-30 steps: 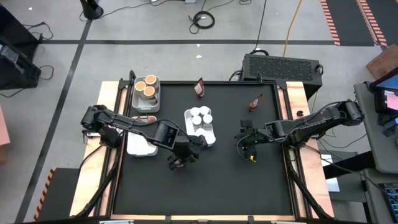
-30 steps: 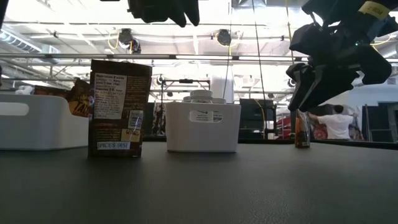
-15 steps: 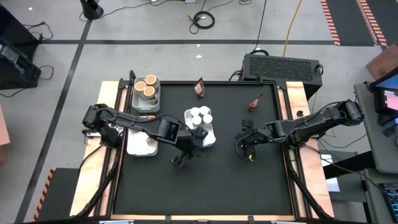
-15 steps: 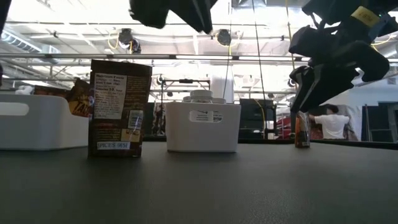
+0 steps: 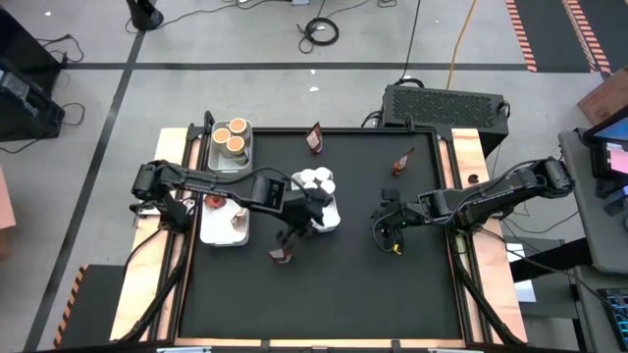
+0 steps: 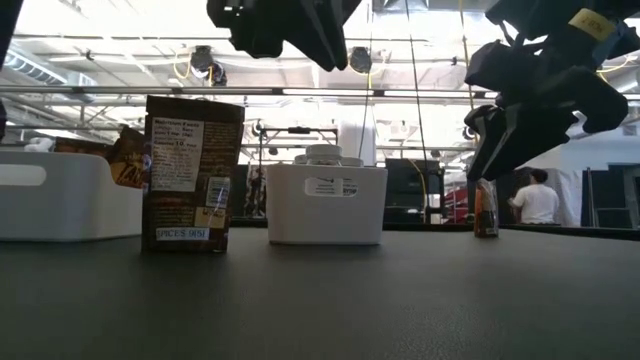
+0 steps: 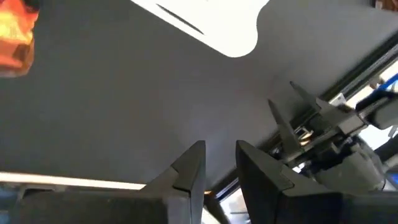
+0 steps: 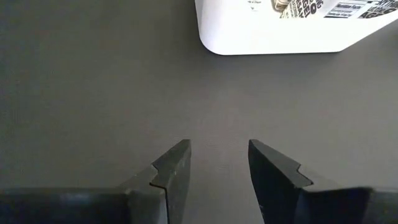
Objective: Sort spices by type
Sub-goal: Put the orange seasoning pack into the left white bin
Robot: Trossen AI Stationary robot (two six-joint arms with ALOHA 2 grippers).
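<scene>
A reddish-brown packet (image 5: 282, 257) (image 6: 192, 175) stands upright on its bottom edge on the black mat. My left gripper (image 5: 294, 230) (image 7: 217, 168) hovers above the mat between that packet and the white tray (image 5: 332, 214) of white-capped jars (image 5: 316, 182). Its fingers stand slightly apart with nothing between them. My right gripper (image 5: 385, 230) (image 8: 217, 162) hangs open over bare mat to the right of the jar tray. Two more packets (image 5: 314, 139) (image 5: 402, 162) stand near the far edge.
A tray (image 5: 216, 157) of orange-topped tubs (image 5: 233, 139) sits at the far left. A white tray (image 5: 218, 233) holding packets (image 5: 238, 221) lies at the left edge. Bare mat spans the near half. A person shows in the room behind, in the low view.
My left gripper has swung away from above the standing packet, toward the far edge and the jar tray, rolling a little. The packet stays upright where it was. The gap between the fingers shows no change.
</scene>
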